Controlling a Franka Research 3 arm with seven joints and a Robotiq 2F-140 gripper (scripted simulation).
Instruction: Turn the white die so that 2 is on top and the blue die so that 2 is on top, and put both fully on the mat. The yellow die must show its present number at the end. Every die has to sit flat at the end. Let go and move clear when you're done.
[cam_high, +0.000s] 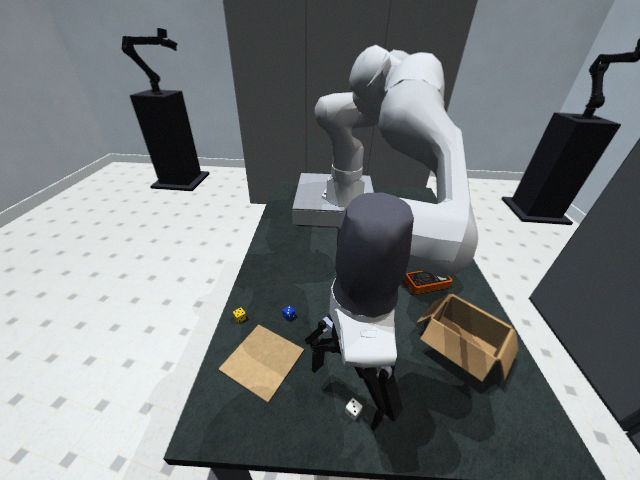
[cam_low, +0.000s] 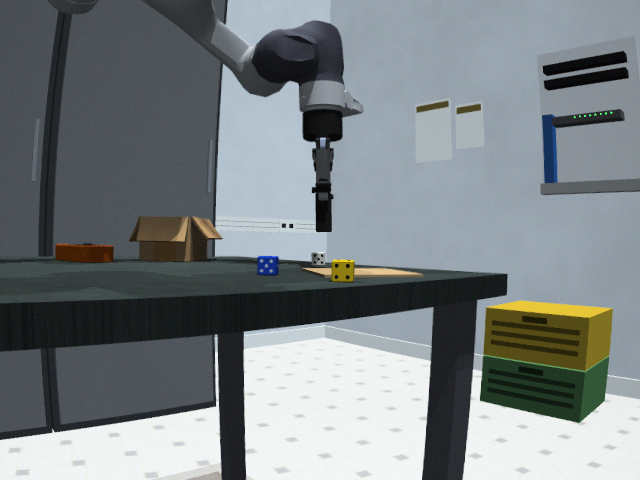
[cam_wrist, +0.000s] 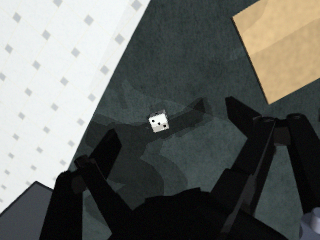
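Nearest in the top view, the white die (cam_high: 353, 408) (cam_low: 317, 258) (cam_wrist: 158, 122) sits flat on the dark surface (cam_high: 279, 444) (cam_low: 155, 320) (cam_wrist: 165, 50), off the mat, with three pips on top. Over it hangs the pincer (cam_high: 347, 395) (cam_low: 323, 229) (cam_wrist: 170, 123), wide open and holding nothing – its fingers stand well apart, and the exterior view shows their tips raised above the die.

A little farther back lies the tan mat (cam_high: 262, 362) (cam_low: 377, 271) (cam_wrist: 285, 50), with no die on it. The open cardboard box (cam_high: 454, 351) (cam_low: 162, 229) stands well apart from it, across the surface, flaps folded outward.

Beyond the mat, both off it and flat, are the yellow die (cam_high: 239, 315) (cam_low: 342, 270) and the blue die (cam_high: 288, 313) (cam_low: 267, 265). In the exterior view the yellow one turns a four to the side and the blue one a five; their top numbers are too small to read surely.

Farther back, behind the box, rests an orange-cased meter (cam_high: 429, 285) (cam_low: 84, 253), partly hidden by the arm (cam_high: 418, 108) (cam_low: 227, 43) in the top view. Last come the arm's pale base (cam_high: 305, 193) and the tall grey cabinet (cam_high: 276, 103) (cam_low: 129, 129).
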